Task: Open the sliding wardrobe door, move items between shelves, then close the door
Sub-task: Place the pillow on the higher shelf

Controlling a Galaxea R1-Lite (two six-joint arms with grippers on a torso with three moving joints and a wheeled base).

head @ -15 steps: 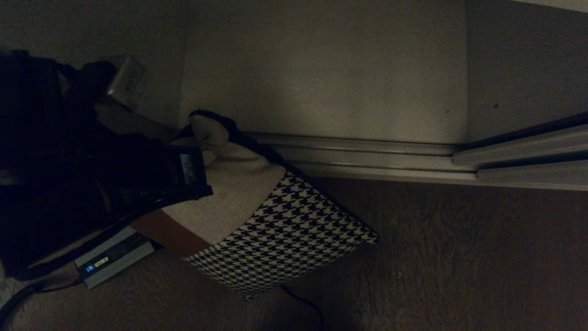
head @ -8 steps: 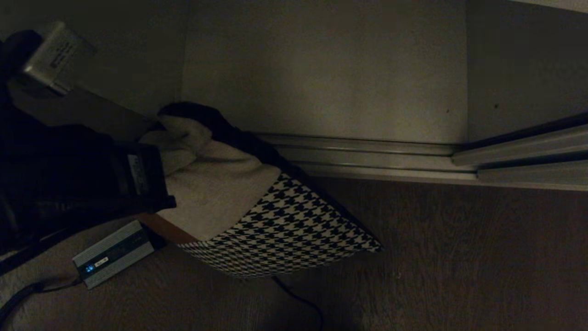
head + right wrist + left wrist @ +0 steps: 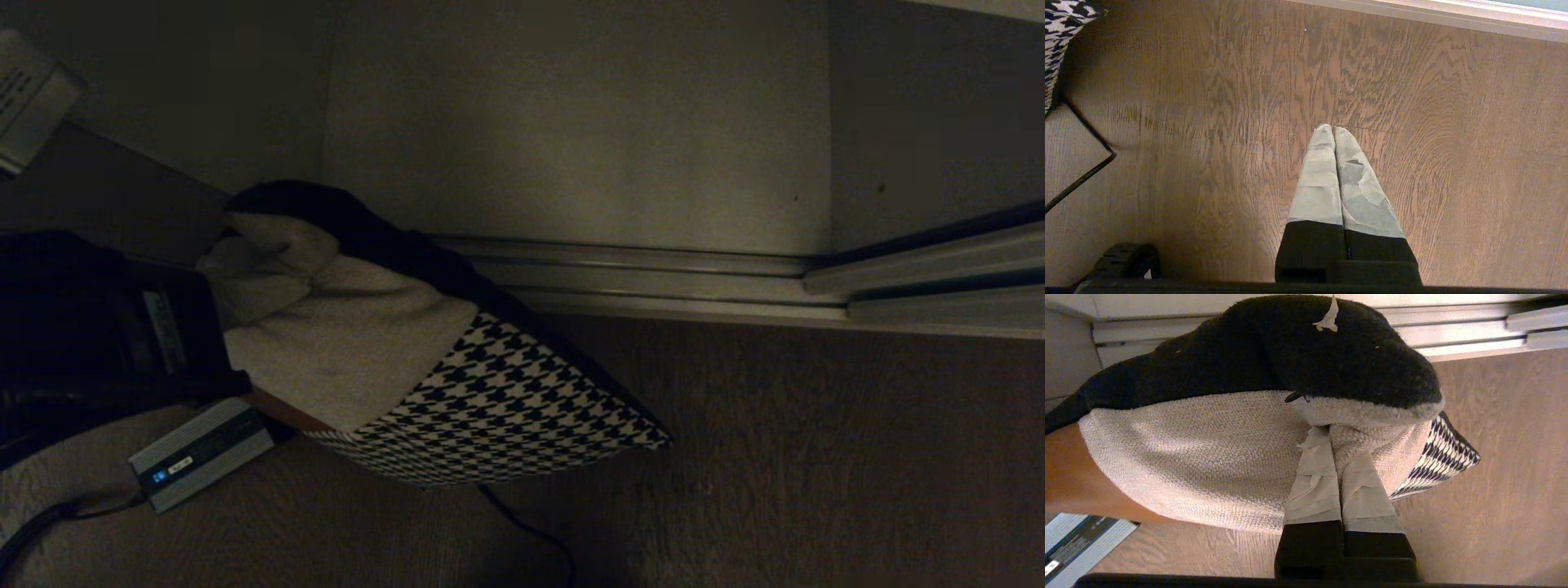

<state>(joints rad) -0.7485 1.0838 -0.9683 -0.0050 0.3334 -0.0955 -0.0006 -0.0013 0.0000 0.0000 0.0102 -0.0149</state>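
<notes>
The houndstooth cushion (image 3: 506, 400), one of the items, hangs over the dark wood floor in front of the wardrobe, cream strip (image 3: 1200, 457) uppermost and black backing (image 3: 1274, 351) behind. My left gripper (image 3: 1331, 433) is shut on a fold of that cream strip; in the head view it sits at the far left (image 3: 224, 322). Behind the silver floor rails (image 3: 653, 269) lies a pale shelf board (image 3: 571, 122). The pale sliding wardrobe door (image 3: 939, 106) stands at the right. My right gripper (image 3: 1329, 128) hangs shut and empty above the floor, with a cushion corner (image 3: 1061, 16) at the edge of its view.
A silver-grey power brick (image 3: 200, 453) with a blue light lies on the floor under the left arm, its black cable (image 3: 531, 531) running beneath the cushion. A pale panel (image 3: 204, 82) bounds the opening on the left. Bare wood floor (image 3: 816, 457) spreads to the right.
My left gripper has drawn to the left with the cushion in it. The cushion's lower corner has lifted and the cushion hangs flatter. The right arm has not moved.
</notes>
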